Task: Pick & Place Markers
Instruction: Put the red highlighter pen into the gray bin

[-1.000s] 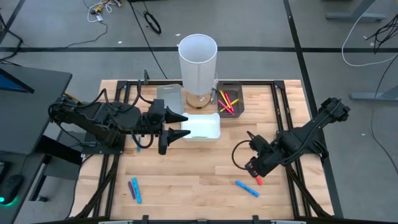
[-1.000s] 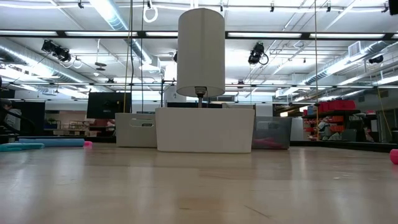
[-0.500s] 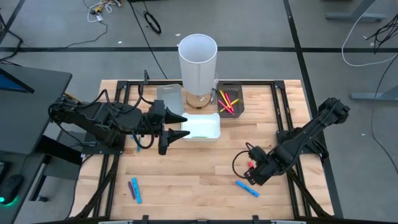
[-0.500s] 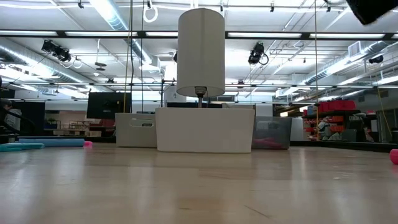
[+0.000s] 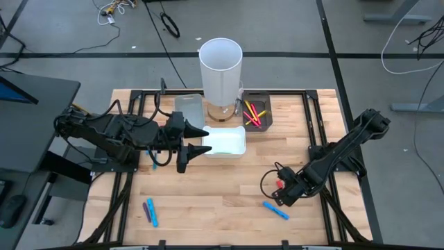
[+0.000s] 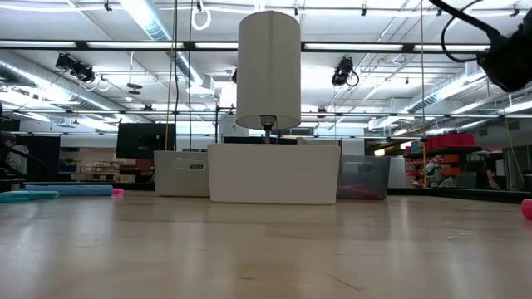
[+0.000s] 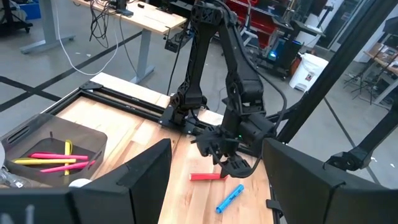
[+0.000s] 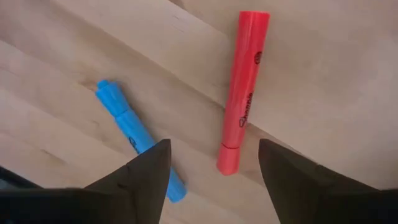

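A red marker [image 8: 244, 93] and a blue marker [image 8: 138, 140] lie flat on the wooden table near its front right. My right gripper [image 8: 214, 180] hangs open just above them, pointing down, and the red marker's near end lies below the gap between its fingers. In the high view this gripper [image 5: 281, 194] covers the red marker, with the blue marker [image 5: 275, 210] beside it. My left gripper [image 5: 198, 141] is open and holds nothing, raised over the white tray [image 5: 232, 147]. Two more markers, blue and purple [image 5: 150, 212], lie at the front left.
A tall white cylinder [image 5: 220, 66] stands at the back centre. Right of it is a dark tray [image 5: 266, 104] holding red and yellow markers, and left of it a grey tray [image 5: 187, 107]. Black frame rails [image 5: 326, 201] run along the table's sides.
My right gripper has come down toward the red marker, shifting a little toward the table's near edge. It now covers the red marker in the high view. Its arm has entered the low view at the top right. The markers have not moved.
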### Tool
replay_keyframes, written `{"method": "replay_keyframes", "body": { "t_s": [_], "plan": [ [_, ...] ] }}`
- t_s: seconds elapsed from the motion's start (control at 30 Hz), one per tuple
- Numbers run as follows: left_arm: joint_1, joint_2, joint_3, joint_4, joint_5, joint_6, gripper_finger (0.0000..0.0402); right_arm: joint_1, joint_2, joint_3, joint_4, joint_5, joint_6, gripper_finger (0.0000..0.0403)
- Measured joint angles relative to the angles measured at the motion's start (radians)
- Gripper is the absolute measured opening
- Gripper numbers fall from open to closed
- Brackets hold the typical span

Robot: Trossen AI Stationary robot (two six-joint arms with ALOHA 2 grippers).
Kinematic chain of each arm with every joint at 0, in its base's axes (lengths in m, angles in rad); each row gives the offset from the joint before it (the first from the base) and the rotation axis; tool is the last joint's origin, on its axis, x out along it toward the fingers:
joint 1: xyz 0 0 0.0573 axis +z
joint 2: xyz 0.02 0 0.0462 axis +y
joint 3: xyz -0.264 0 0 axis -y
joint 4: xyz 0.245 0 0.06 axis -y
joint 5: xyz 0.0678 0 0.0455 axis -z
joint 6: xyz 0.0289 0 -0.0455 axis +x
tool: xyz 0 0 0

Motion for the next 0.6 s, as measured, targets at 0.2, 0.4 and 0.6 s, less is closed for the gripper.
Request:
{"method": "replay_keyframes", "body": {
  "t_s": [0.2,0.4,0.6],
  "plan": [
    [0.0,0.0,0.0,-0.001,0.0,0.0,0.0259,0.0,0.0,-0.073,0.072,0.0,0.044,0.0244],
    [0.0,0.0,0.0,-0.002,0.0,0.0,0.0259,0.0,0.0,-0.143,0.168,-0.008,0.054,0.0244],
    [0.0,0.0,0.0,-0.002,0.0,0.0,0.0259,0.0,0.0,-0.187,0.185,-0.017,0.062,0.0244]
  ]
}}
